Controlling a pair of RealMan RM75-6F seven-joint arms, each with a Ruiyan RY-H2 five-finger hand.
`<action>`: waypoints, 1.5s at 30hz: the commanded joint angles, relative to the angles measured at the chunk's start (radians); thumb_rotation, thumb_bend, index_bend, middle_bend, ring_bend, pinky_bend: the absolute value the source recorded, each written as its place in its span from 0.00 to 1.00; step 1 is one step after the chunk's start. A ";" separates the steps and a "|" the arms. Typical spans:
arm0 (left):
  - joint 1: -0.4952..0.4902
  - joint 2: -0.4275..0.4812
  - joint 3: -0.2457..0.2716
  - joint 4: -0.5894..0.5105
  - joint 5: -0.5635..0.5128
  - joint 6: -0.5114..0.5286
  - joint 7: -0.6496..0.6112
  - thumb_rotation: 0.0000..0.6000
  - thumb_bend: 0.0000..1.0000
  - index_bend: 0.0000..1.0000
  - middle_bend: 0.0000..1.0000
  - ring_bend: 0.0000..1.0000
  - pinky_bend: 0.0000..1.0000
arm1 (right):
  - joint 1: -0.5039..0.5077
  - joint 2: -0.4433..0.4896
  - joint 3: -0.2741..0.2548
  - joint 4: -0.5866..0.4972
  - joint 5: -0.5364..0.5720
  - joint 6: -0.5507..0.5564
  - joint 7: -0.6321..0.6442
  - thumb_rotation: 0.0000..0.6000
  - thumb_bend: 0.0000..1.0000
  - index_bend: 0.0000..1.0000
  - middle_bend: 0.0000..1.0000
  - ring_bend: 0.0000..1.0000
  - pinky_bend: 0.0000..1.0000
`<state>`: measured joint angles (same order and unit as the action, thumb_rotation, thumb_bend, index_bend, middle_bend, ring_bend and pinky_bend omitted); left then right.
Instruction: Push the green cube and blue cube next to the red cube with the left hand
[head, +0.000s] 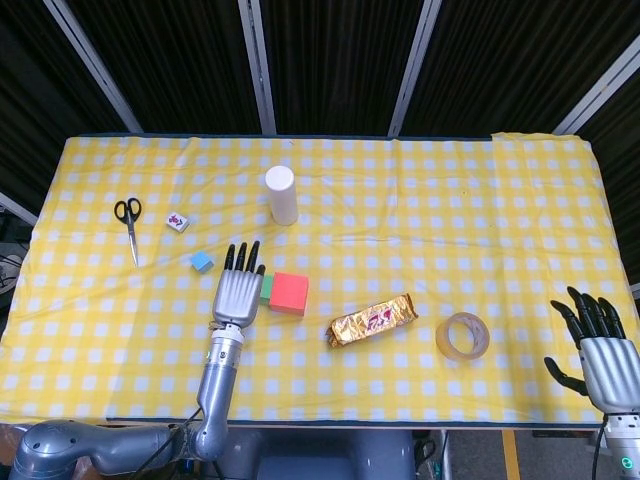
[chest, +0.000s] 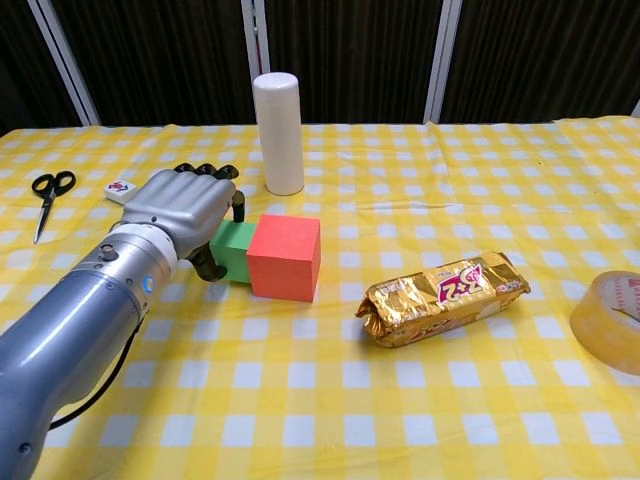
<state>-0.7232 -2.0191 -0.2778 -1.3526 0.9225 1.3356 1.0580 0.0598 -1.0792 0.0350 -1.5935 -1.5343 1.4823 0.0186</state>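
The red cube (head: 289, 292) (chest: 285, 257) sits near the table's middle. The green cube (head: 266, 290) (chest: 236, 251) lies flush against its left side, mostly covered by my left hand in the head view. My left hand (head: 238, 290) (chest: 182, 205) rests flat with fingers extended, pressing the green cube's left side. The small blue cube (head: 202, 262) lies apart, up and to the left of the hand; the chest view hides it behind the hand. My right hand (head: 603, 345) hovers with fingers spread at the table's front right corner, holding nothing.
A white cylinder (head: 281, 195) (chest: 279, 132) stands behind the cubes. Scissors (head: 129, 222) (chest: 47, 193) and a small tile (head: 177, 221) (chest: 120, 187) lie far left. A gold snack packet (head: 373, 319) (chest: 442, 296) and a tape roll (head: 463, 336) (chest: 611, 319) lie to the right.
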 joint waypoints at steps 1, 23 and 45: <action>-0.002 -0.002 0.003 0.006 0.003 0.003 0.001 1.00 0.45 0.41 0.00 0.00 0.00 | -0.001 0.001 0.001 0.000 0.001 0.001 0.001 1.00 0.32 0.16 0.00 0.00 0.00; -0.014 -0.030 0.013 0.055 0.010 -0.009 -0.007 1.00 0.45 0.41 0.00 0.00 0.00 | -0.003 0.005 0.000 -0.001 -0.003 0.005 0.009 1.00 0.32 0.16 0.00 0.00 0.00; -0.013 -0.034 0.026 0.072 0.019 0.010 0.042 1.00 0.42 0.36 0.00 0.00 0.00 | -0.003 0.005 -0.001 -0.001 -0.005 0.002 0.013 1.00 0.32 0.16 0.00 0.00 0.00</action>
<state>-0.7361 -2.0535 -0.2525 -1.2819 0.9406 1.3437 1.0984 0.0571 -1.0738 0.0338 -1.5949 -1.5397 1.4846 0.0313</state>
